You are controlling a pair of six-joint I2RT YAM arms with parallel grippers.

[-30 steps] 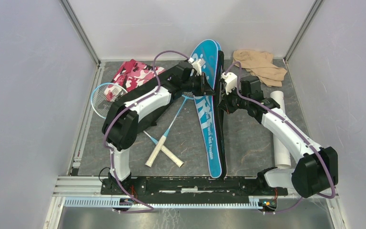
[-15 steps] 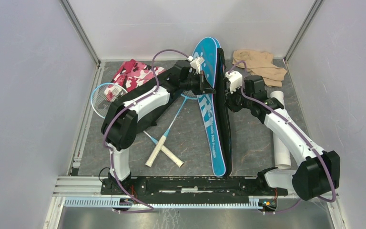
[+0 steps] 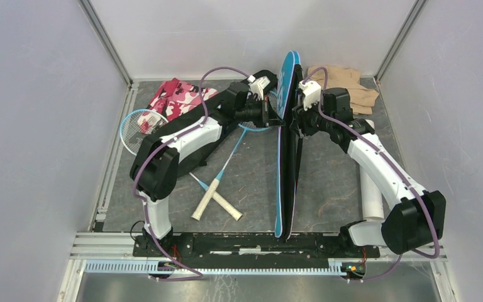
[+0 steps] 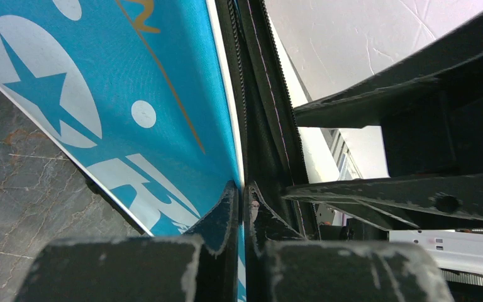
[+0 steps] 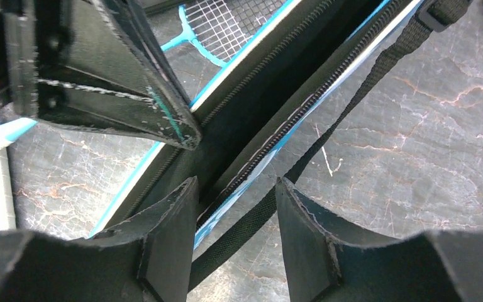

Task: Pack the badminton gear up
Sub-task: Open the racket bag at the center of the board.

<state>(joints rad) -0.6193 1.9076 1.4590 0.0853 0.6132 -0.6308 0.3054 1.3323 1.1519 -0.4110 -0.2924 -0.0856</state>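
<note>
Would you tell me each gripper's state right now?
Left gripper: closed on the blue racket cover.
Right gripper: open, astride the cover's zip edge.

Top view: fixed high above and behind the arm bases [image 3: 153, 238], facing down and forward over the whole table [image 3: 333, 182] to the back wall [image 3: 245, 31]; left wrist view: pressed close, looking along its fingers [image 4: 223, 217] onto the blue racket cover [image 4: 132, 94]; right wrist view: close, looking down past its fingers [image 5: 173, 233] at the same cover's zip edge; all three share that cover.

blue racket cover [image 3: 286, 78] tipped up onto edge, right pincer [image 5: 237, 187] now parted, left pincer [image 4: 244, 192] clamped
</note>
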